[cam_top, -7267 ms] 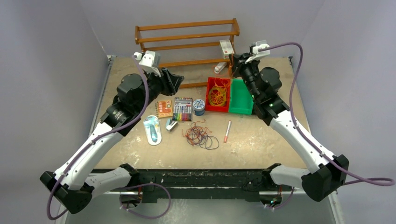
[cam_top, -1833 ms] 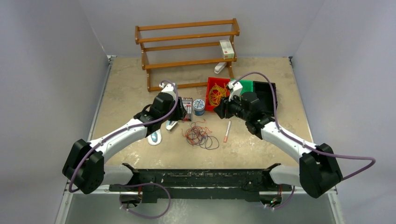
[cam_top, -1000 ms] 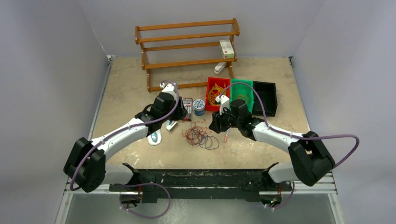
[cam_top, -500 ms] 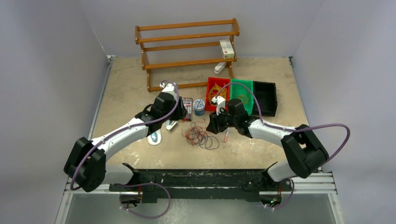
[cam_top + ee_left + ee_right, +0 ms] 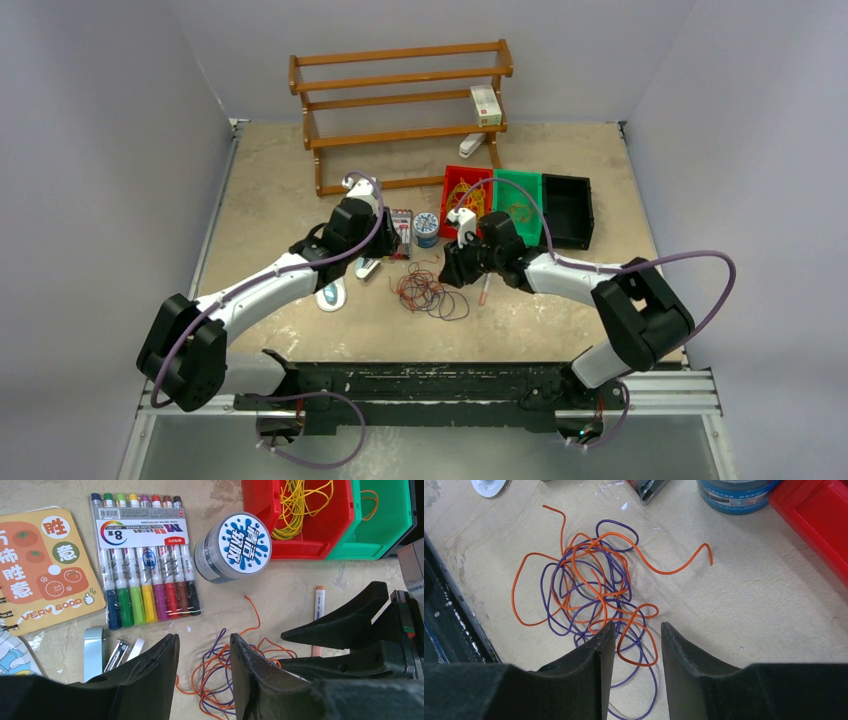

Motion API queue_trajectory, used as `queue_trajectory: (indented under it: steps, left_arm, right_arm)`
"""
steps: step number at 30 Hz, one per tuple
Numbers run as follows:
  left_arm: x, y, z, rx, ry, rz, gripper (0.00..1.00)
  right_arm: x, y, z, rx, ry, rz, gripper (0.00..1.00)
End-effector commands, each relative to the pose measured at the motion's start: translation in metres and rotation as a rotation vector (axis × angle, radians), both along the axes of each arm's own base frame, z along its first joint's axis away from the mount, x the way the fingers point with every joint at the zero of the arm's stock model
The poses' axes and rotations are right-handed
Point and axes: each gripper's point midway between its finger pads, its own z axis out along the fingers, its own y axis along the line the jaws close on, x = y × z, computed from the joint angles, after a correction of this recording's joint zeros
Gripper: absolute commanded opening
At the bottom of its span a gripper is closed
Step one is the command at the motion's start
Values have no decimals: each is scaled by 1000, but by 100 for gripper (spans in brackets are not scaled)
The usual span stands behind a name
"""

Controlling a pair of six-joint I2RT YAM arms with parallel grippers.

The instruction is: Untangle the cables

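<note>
Orange and purple strands make up the cable tangle (image 5: 594, 595), which lies on the bare tabletop nearer the arm bases than anything else. The right gripper (image 5: 636, 630) hangs over its near-right fringe with jaws parted. A small orange loop (image 5: 636, 640) and several purple strands sit in the gap, so closing here would likely catch both colours. A cleaner move is probably to shift toward the free orange end (image 5: 684, 560), which trails clear of the knot, pinch that alone and draw it out slowly. Just beyond, the left gripper (image 5: 204, 640) is also spread, empty, short of the tangle's far edge, and could pin the purple. Farther back are a marker pack (image 5: 145, 565), a round tin (image 5: 235, 545) and a red bin (image 5: 345, 525) holding yellow cables (image 5: 300, 500).
</note>
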Motion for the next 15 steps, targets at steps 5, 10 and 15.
queue_trajectory:
  steps: [5,10,15]
  left_arm:
    - [7,0,9,-38,-36,29,41]
    - [8,2,14,-43,-56,35,41]
    - [9,1,31,-92,-127,37,42]
  right_arm:
    - [14,11,24,33,-77,3,21]
    - [25,5,43,23,-140,-59,5]
    - [34,1,84,48,-237,-86,0]
